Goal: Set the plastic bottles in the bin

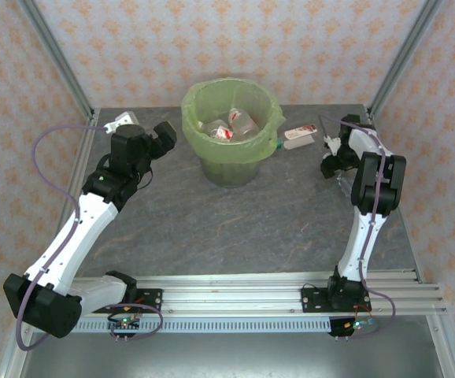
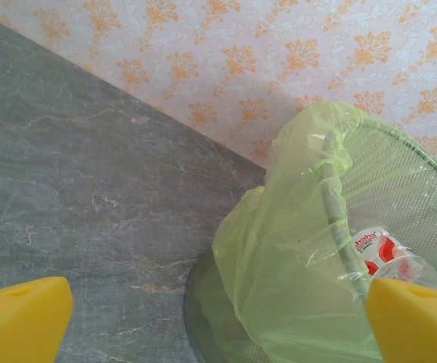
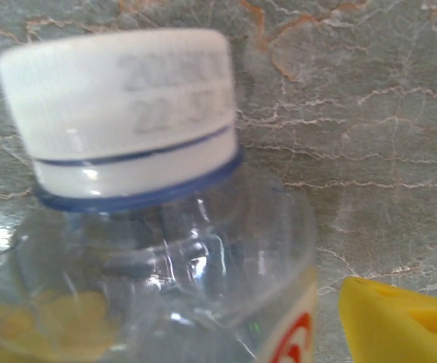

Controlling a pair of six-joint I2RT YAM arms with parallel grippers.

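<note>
One bin (image 1: 193, 118) — two bottles (image 1: 218, 131) inside.

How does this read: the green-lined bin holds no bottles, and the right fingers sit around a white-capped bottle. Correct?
Not quite. The bin is not empty: the top view shows at least two bottles inside it. The rest holds: the right fingers sit around a white-capped bottle.

- A robotics lab test cell;
- orange-patterned wallpaper panels (image 1: 212, 39) framed by bare aluminium posts (image 1: 54, 59);
- robot arms (image 1: 78, 228) bolted to an aluminium rail (image 1: 235, 299) edging a stone-look tabletop (image 1: 212, 228)
</note>
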